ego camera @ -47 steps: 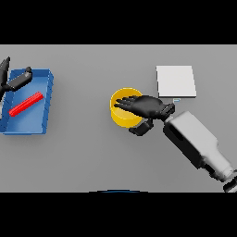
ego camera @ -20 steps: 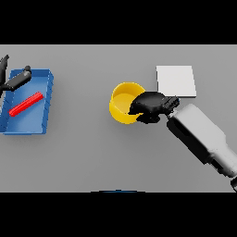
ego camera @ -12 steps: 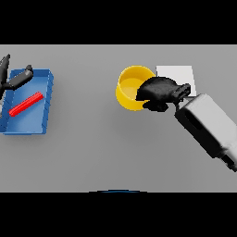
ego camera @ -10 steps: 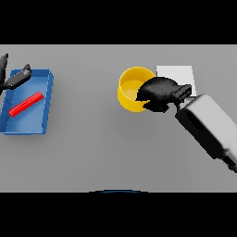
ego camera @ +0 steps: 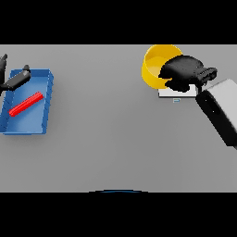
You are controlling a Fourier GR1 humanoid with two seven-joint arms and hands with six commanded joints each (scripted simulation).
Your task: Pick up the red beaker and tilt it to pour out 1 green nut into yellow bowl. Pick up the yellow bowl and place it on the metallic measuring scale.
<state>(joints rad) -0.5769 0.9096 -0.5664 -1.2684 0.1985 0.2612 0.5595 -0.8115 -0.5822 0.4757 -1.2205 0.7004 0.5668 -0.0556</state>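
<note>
The bowl [ego camera: 157, 65] is gripped at its rim by the right hand [ego camera: 181, 72] and held, probably lifted, over the scale [ego camera: 176, 92] at 1 o'clock, so lowering squarely comes next.

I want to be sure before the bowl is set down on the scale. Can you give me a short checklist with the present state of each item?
1. Right hand has the yellow bowl gripped at its rim: ok.
2. Bowl is over the metallic scale: partly; it covers the scale's upper left, so not ok yet.
3. Bowl is level: ok, it looks about level.
4. Green nut in the bowl: cannot tell, none shows.
5. Left hand is away, at the blue tray holding the red beaker: ok.
</note>
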